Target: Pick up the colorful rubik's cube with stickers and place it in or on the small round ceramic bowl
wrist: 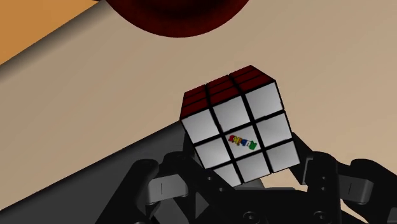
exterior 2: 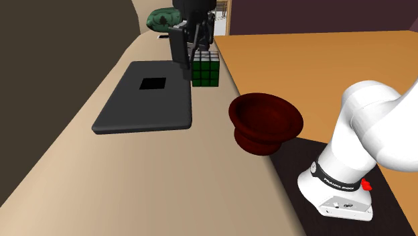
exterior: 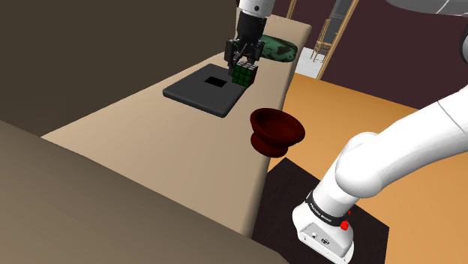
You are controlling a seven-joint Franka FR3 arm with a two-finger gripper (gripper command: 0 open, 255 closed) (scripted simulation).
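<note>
The rubik's cube [exterior: 244, 73] [exterior 2: 206, 70] stands on the tan counter beside the edge of a dark flat slab. It shows green sides in the exterior views, and a white top with a small logo and a red side in the wrist view [wrist: 238, 133]. My black gripper [exterior: 244, 58] [exterior 2: 189, 57] [wrist: 245, 181] comes down on it from above, and its fingers [wrist: 159, 188] are open and do not yet hold the cube. The dark red round bowl [exterior: 276, 131] [exterior 2: 266, 122] [wrist: 175, 16] sits at the counter's edge, a short way from the cube towards the stand.
The dark flat slab [exterior: 206, 90] [exterior 2: 147, 97], with a black square in it, lies next to the cube. A green patterned object [exterior: 279, 49] [exterior 2: 161, 19] lies at the counter's far end. Orange floor [exterior: 352, 112] lies beyond the counter's edge.
</note>
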